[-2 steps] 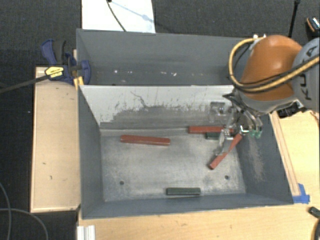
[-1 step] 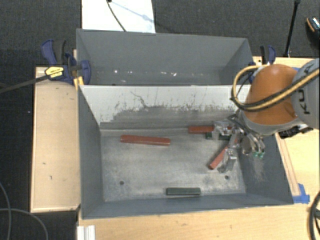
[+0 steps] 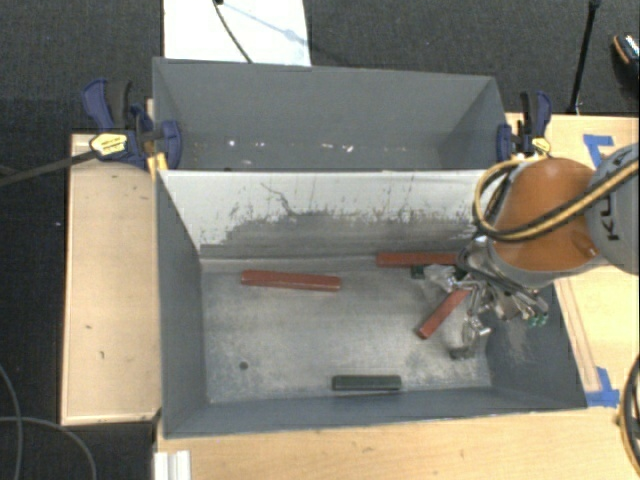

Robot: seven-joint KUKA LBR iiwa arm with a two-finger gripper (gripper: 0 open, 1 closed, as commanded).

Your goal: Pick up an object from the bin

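My gripper (image 3: 476,316) hangs low over the right part of the bin floor, under the arm's orange cover. A short red-brown stick (image 3: 438,319) lies tilted right at its left side, its upper end reaching in under the gripper's metal parts; whether it is gripped is hidden. A second red-brown stick (image 3: 412,260) lies along the back wall, just behind and to the left of the gripper.
A longer red-brown stick (image 3: 290,281) lies flat at the left-middle of the floor. A dark grey bar (image 3: 366,383) rests by the front wall. The bin's sloped right wall is close beside the gripper.
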